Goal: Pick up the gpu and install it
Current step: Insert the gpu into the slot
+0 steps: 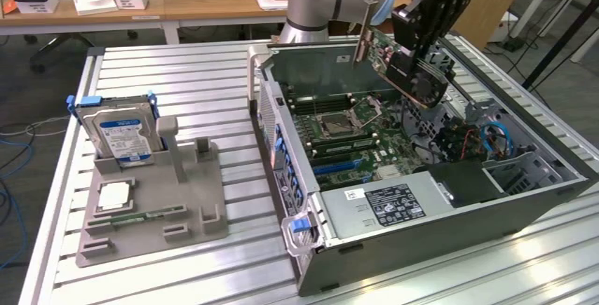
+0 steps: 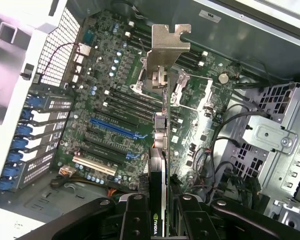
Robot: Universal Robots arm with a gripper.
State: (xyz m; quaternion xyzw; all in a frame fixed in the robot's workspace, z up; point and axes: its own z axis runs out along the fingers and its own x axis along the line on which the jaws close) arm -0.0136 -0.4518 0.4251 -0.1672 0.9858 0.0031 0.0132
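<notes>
Gripper (image 1: 423, 42) is clamped on the gpu (image 1: 409, 68), a thin dark-green circuit board w/ a black fan shroud on one face and a silver metal bracket (image 2: 168, 42) at one end. Jaws sit mostly closed, pinching the card's thickness near the end opposite the bracket.

The card hangs in the air, tilted, over the far right part of the open grey metal PC case (image 1: 421, 228). It's clear of the green motherboard (image 2: 105, 100) and touches nothing else.

How I'd run this step, my judgement only:
- Go slow. The grip is at one end, so the long bracket end can swing.
- Level the card first; it's plainly canted in the exterior view.
- In the wrist view the card's edge runs across the long blue expansion slot (image 2: 115, 129), not along it. I reckon the wrist needs turning before any descent.
- The bracket end should face the case's rear wall w/ the blue clips (image 2: 12, 172), toward the exterior view's left.
- Watch the loose black cables (image 2: 215, 150) near the silver drive cage (image 2: 270, 135).

Looks: seen edge-on it's very slim, and the bracket has a bent, notched tab at its tip. The connector edge isn't visible to me.

The case lies on the slatted aluminium counter (image 1: 187, 73).
</notes>
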